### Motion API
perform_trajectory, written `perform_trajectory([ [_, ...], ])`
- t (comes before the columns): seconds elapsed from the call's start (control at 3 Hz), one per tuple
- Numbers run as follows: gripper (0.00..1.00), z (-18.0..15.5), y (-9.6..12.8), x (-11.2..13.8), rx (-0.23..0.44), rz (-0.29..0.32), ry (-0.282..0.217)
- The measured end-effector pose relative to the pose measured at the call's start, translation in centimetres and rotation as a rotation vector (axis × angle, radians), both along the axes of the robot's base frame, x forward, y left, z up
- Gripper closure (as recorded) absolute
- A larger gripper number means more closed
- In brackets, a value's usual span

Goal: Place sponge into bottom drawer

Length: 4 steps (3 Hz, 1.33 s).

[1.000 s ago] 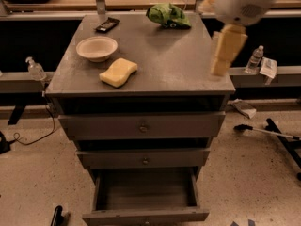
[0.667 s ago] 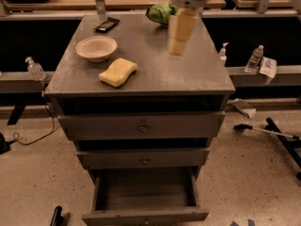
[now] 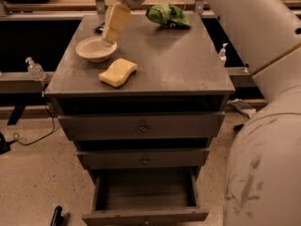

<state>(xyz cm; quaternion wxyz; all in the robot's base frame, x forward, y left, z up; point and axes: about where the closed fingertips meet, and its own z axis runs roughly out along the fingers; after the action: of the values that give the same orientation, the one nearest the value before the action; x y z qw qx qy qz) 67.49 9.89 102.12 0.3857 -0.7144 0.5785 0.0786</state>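
The sponge (image 3: 118, 72) is seen lying flat on the cabinet top (image 3: 178, 65), toward its front left, just in front of the beige bowl (image 3: 89, 54) and apart from the gripper (image 3: 111, 37). Below, the bottom drawer (image 3: 146, 215) is seen open. The gripper is held tilted over the bowl's far side, tip down. Whether it is open or closed cannot be told. A green cloth (image 3: 168, 15) is seen at the back.
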Motion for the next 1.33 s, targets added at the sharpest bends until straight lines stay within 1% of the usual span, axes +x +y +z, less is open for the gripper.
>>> perform_trajectory([
  [0.33, 0.0, 0.3, 0.1, 0.3, 0.01, -0.005, -0.014],
  [0.67, 0.0, -0.9, -0.1, 0.3, 0.01, -0.006, 0.015],
  [1.0, 0.0, -3.4, -1.1, -0.2, 0.067, -0.06, 0.06],
  [1.33, 0.0, -9.1, -2.8, -0.8, 0.143, -0.177, 0.1],
])
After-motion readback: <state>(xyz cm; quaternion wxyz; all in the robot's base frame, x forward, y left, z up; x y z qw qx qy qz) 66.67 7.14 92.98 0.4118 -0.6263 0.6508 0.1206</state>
